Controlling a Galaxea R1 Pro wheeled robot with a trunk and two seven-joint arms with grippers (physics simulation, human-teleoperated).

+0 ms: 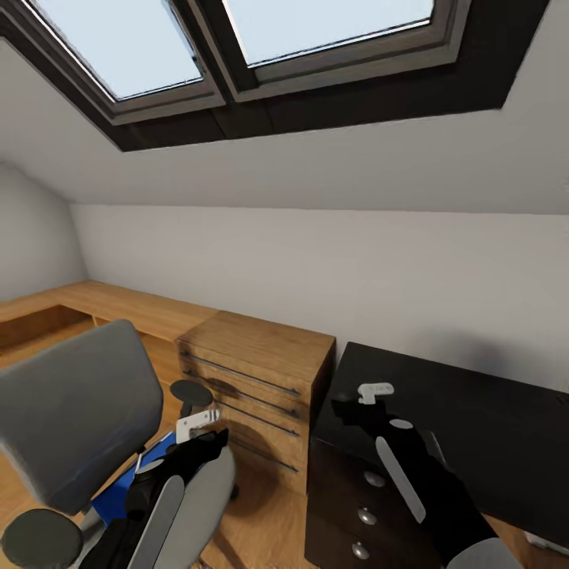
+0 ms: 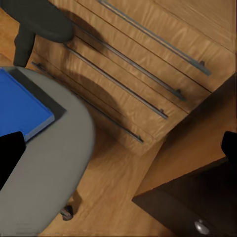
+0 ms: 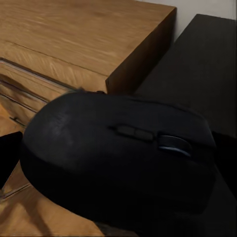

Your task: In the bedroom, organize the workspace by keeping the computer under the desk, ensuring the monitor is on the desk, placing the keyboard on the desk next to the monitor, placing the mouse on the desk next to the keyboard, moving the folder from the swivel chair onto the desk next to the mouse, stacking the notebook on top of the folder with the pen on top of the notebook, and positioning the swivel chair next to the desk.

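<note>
Right wrist view has the right hand (image 3: 106, 197) grasping the mouse (image 3: 118, 158) over the table (image 3: 197, 74); light, smooth, probably slippery, so grip its sides; left hand's state, can't tell.

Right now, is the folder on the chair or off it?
On it. The blue folder lies flat on the swivel chair's grey seat in the left wrist view; the head view shows its blue edge beside the left arm.
</note>
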